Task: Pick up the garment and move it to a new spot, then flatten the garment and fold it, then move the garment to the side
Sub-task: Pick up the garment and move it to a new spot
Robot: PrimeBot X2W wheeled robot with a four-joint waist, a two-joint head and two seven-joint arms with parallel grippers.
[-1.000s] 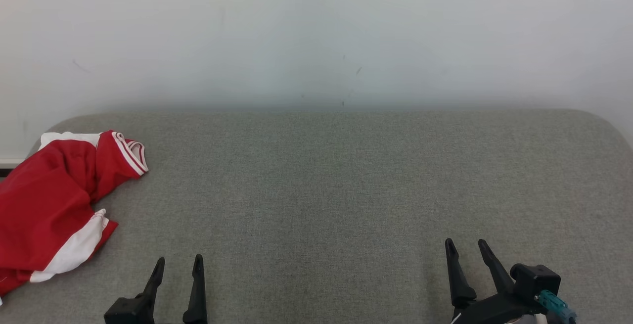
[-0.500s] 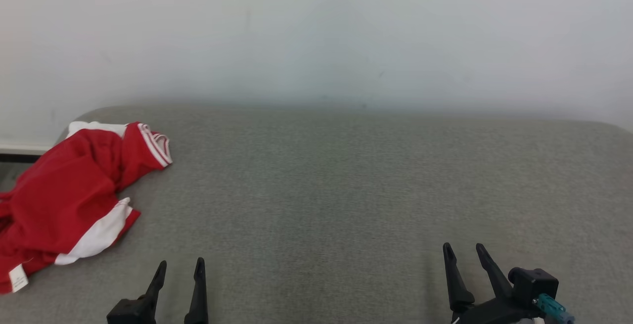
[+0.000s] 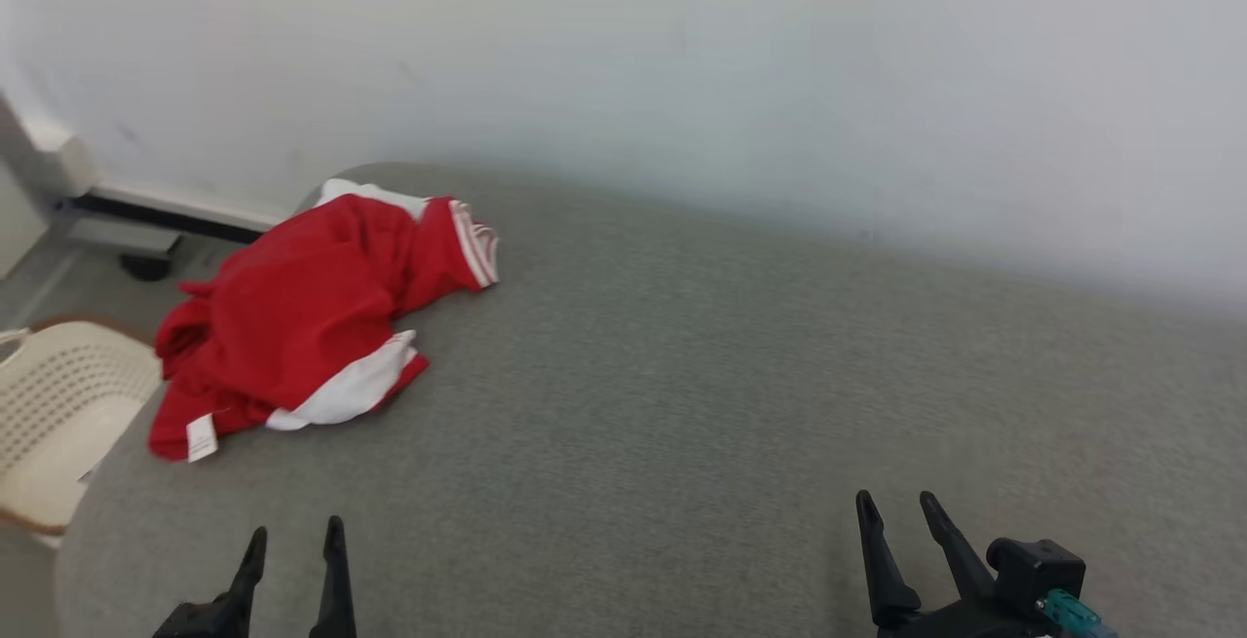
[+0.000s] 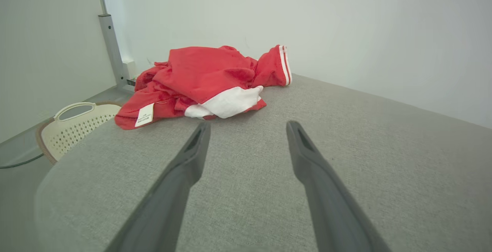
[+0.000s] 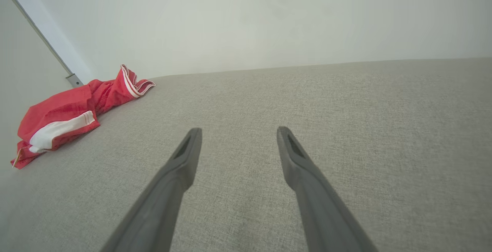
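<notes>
The head camera has swung to the left since a second ago, so the whole picture has shifted. The red and white garment [image 3: 312,326], then cut off at the left edge, now sits whole in the upper left of the frame, crumpled as before. A cream perforated basket [image 3: 58,404] has come in at the left edge. In the head view the garment rests on the far left corner of the grey cushioned surface [image 3: 731,375], near the white wall [image 3: 682,54]. The left gripper [image 3: 295,529] shows at the lower left and the right gripper [image 3: 893,499] at the lower right, each with its fingers spread apart and empty, both well apart from the garment. In the left wrist view the left gripper [image 4: 248,124] holds its fingers wide over bare grey fabric. The garment [image 4: 207,71] is heaped beyond them in the upper middle, with a white label [image 4: 145,114] at its near left hem. In the right wrist view the right gripper [image 5: 239,129] is likewise parted and empty, with the garment [image 5: 65,113] far off at the left edge of the frame.
</notes>
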